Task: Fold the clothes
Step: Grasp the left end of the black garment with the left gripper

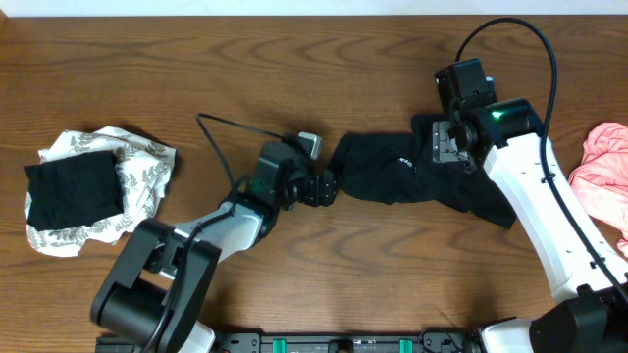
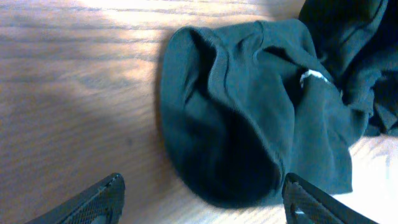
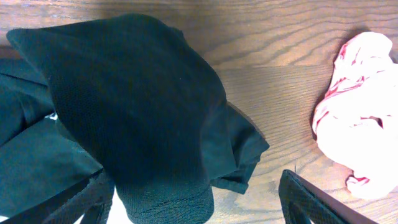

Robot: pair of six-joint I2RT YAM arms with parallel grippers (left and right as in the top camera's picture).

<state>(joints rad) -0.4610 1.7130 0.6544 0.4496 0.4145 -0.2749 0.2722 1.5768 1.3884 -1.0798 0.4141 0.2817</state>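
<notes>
The black shirt (image 1: pixel 392 176) lies crumpled on the table's middle, with small white lettering showing. My left gripper (image 1: pixel 327 186) is at its left end. In the left wrist view the gripper (image 2: pixel 202 208) is open, its fingers wide apart either side of the near rounded edge of the shirt (image 2: pixel 249 112). My right gripper (image 1: pixel 449 147) is over the shirt's right part. In the right wrist view it (image 3: pixel 196 202) is open, with a fold of the shirt (image 3: pixel 137 106) lying between the fingers.
A white leaf-print piece (image 1: pixel 147 162) with a black piece (image 1: pixel 74 191) on top lies at the far left. A pink piece (image 1: pixel 601 167) lies at the right edge, also in the right wrist view (image 3: pixel 360 124). A black cable runs near the left arm.
</notes>
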